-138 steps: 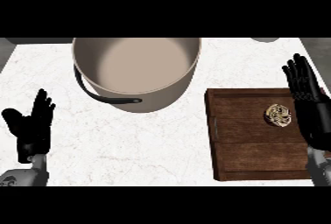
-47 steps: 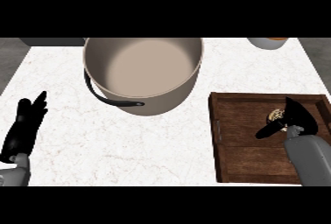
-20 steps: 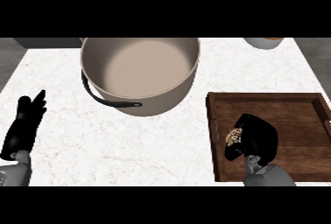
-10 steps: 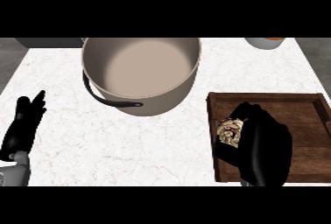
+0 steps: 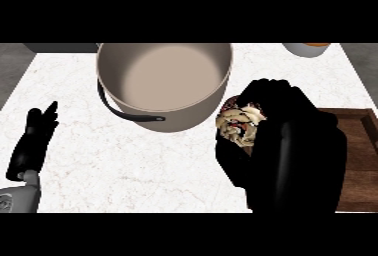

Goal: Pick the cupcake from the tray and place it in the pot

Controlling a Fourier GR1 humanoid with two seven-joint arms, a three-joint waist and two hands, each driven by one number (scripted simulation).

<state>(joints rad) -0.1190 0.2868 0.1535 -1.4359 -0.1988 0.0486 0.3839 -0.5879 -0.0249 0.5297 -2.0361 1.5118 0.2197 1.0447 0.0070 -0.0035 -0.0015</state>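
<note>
Right hand (image 5: 295,150), curled around the cupcake (image 5: 240,125), has lifted it clear of the tray (image 5: 358,150), so only the drop remains. At ten o'clock waits the pot (image 5: 166,82). Left hand (image 5: 33,142) rests open.

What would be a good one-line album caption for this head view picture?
Right hand curled round a cupcake, beside the pot; left hand rests at the left.

A kitchen — white marble counter (image 5: 162,160), a big pot (image 5: 166,82), wooden tray (image 5: 360,150).
</note>
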